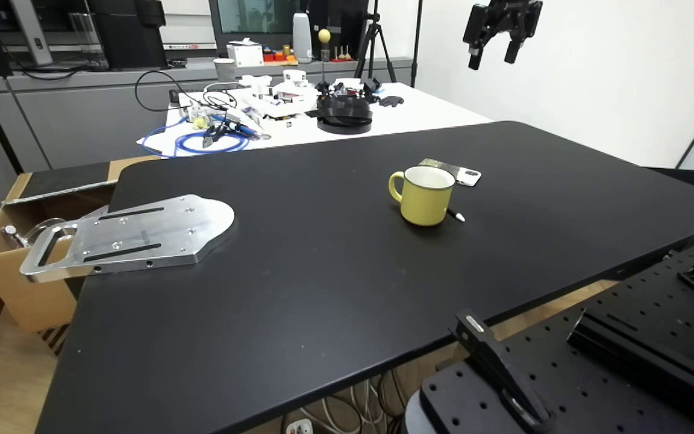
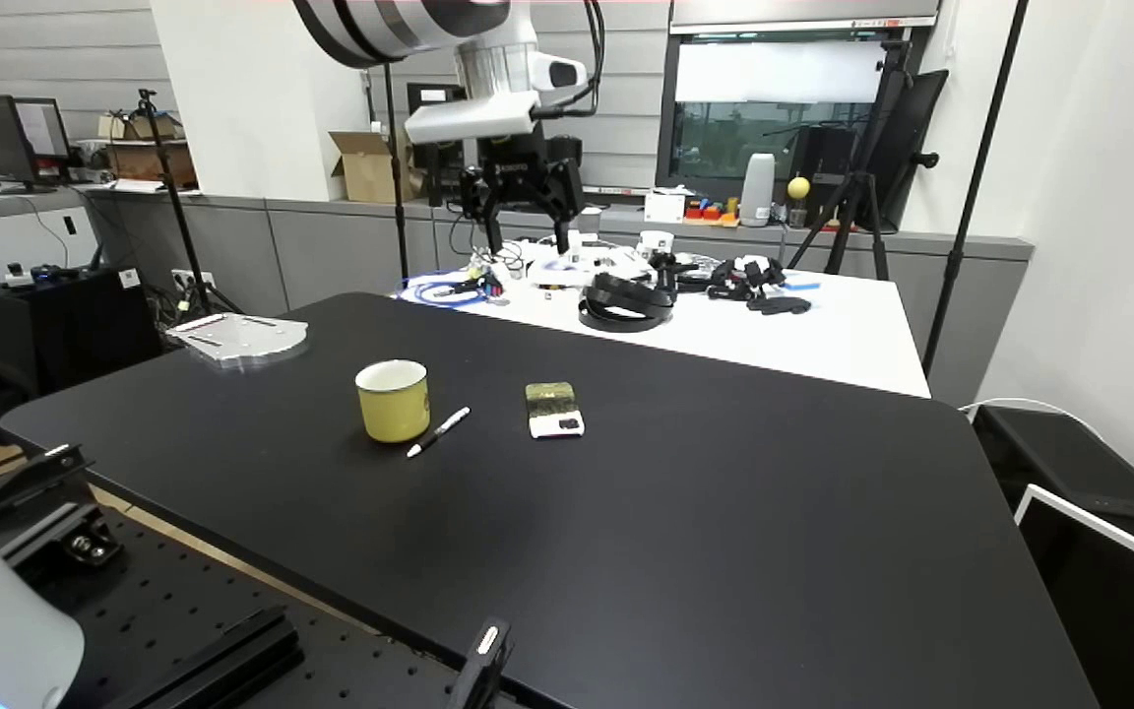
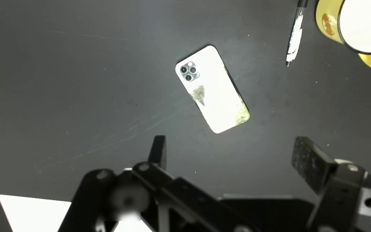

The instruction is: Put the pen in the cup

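The pale-yellow cup [image 1: 426, 205] stands upright on the black table, its handle visible; it also shows in an exterior view [image 2: 396, 409] and partly at the top right of the wrist view [image 3: 328, 19]. The slim black-and-white pen [image 2: 439, 432] lies flat on the table beside the cup. In an exterior view the pen [image 1: 456, 215] is mostly hidden behind the cup; in the wrist view the pen [image 3: 295, 37] is cut off at the top. My gripper [image 2: 529, 243] is open and empty, high above the table, also in the wrist view [image 3: 229, 141] and an exterior view [image 1: 493, 59].
A phone [image 3: 217, 93] lies flat near the pen, also in both exterior views [image 1: 469, 176] [image 2: 554, 412]. A silver metal plate [image 1: 142, 232] lies at a table edge, over a cardboard box [image 1: 28, 295]. A white table [image 2: 774, 345] with cables and clutter adjoins the black table.
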{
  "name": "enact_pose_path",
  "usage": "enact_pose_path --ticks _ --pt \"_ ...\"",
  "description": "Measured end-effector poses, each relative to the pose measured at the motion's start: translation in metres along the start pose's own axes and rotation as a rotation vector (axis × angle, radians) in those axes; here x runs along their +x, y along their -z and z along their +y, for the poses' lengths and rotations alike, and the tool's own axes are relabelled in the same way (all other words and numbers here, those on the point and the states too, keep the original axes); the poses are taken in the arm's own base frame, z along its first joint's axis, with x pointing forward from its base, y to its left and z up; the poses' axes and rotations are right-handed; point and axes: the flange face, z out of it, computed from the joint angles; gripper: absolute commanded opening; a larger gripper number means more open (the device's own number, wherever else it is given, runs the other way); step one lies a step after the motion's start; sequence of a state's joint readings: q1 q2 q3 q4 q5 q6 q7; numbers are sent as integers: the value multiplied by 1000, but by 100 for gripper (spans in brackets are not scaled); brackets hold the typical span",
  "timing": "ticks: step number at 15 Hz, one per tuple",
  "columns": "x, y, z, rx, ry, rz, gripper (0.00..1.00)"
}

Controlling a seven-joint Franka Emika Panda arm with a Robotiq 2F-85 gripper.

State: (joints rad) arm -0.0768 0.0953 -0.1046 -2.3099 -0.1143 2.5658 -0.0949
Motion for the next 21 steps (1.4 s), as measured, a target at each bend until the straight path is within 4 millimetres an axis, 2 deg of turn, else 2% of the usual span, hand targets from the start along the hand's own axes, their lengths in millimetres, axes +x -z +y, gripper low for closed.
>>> enact_pose_path --ticks 3,6,9,12,17,21 --pt "10 -30 -13 3 -11 -33 100" --pt "13 -55 -35 10 -8 -59 100" --pt "10 -78 -58 18 3 -83 100" --pt "4 -102 -73 22 15 -108 100" --pt "-10 -139 -81 26 24 -151 100" --pt "-18 -155 -83 35 10 -183 100"
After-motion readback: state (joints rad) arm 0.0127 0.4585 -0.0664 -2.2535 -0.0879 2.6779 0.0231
